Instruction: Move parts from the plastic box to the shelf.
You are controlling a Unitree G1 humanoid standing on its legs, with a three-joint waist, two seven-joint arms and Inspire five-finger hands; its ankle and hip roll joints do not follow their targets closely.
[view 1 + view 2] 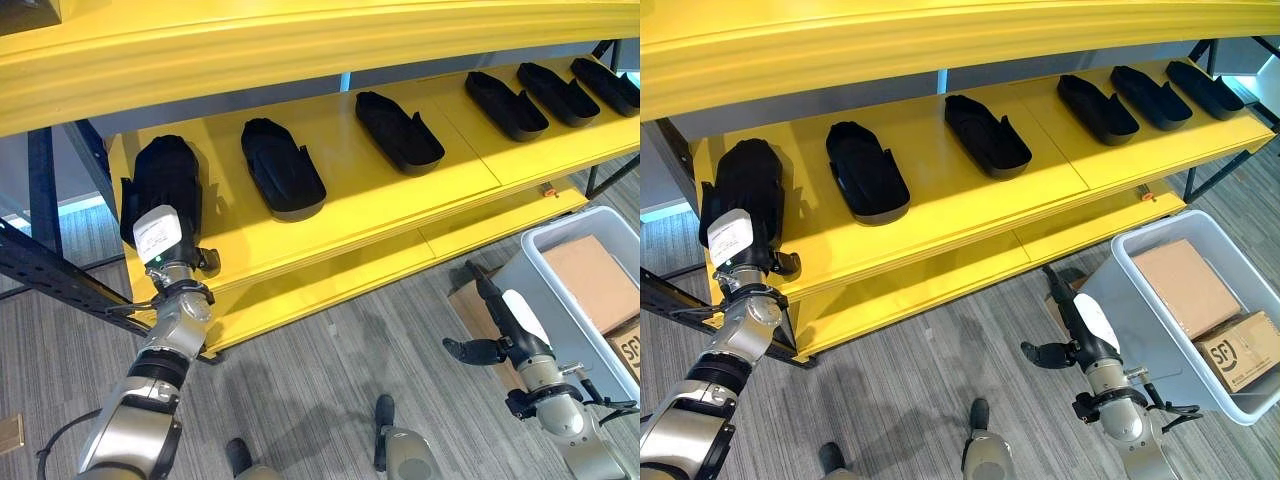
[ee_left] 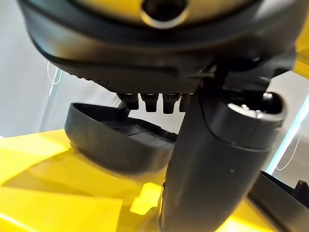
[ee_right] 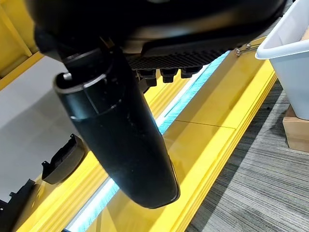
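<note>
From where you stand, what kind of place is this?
Probably a factory or warehouse parts area: a long yellow shelf holds a row of black moulded parts, and a grey plastic box with cardboard cartons stands on the floor beside it.

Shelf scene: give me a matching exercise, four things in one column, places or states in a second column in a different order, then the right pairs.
Things:
1. left hand
2. right hand
3. plastic box
4. cardboard boxes

Places or states:
A. inside the grey bin
B. on the floor at the shelf's right end
C. just above the black part at the left end of the yellow shelf
D. held over the floor, holding nothing

Pairs: 1-C, 2-D, 3-B, 4-A
</note>
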